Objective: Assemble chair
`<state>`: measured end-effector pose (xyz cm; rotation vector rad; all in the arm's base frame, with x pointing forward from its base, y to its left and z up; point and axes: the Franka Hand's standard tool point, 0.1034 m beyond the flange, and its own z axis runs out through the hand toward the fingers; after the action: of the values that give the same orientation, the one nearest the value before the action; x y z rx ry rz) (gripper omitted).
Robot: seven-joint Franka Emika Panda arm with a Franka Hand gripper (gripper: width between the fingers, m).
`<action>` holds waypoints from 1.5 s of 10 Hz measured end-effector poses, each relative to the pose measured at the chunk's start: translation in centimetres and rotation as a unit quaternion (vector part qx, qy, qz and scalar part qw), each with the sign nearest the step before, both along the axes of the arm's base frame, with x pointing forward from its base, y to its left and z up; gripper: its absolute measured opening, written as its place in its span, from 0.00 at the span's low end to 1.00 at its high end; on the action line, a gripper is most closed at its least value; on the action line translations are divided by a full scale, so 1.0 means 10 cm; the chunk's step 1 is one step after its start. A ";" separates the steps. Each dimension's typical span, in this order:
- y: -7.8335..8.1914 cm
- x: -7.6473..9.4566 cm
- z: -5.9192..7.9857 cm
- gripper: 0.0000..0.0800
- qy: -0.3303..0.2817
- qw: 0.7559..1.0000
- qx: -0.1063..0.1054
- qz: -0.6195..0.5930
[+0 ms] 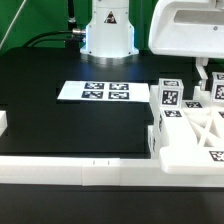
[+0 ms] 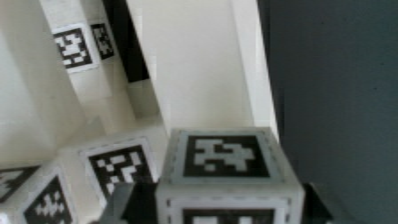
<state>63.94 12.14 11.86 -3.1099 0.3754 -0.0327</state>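
Observation:
My gripper [image 2: 221, 202] is shut on a white chair piece [image 2: 221, 165] that carries a black-and-white tag on its upper face. A dark finger [image 2: 135, 205] presses on each side of it. Beside it in the wrist view lie another tagged block [image 2: 116, 168] and long white chair bars [image 2: 80, 60], one of them with a tag. In the exterior view the gripper [image 1: 207, 75] comes down among the chair pieces at the right. There it is behind the X-braced frame [image 1: 198, 135] and next to a tagged block [image 1: 168, 96]. Its fingertips are hidden in that view.
The marker board [image 1: 95, 91] lies flat on the black table [image 1: 70, 125], in front of the robot base [image 1: 108, 30]. A long white border rail [image 1: 60, 172] runs along the front edge. A white block [image 1: 3, 122] sits at the exterior view's left.

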 end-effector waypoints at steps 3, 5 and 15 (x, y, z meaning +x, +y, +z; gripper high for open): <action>-0.01 0.01 -0.02 0.35 -0.004 1.000 -0.001 0.000; -0.01 0.01 -0.02 0.35 -0.004 1.000 -0.001 0.000; -0.01 0.01 -0.02 0.35 -0.003 0.995 0.002 -0.097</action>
<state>64.06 12.02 11.69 -3.0556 0.6747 -0.0434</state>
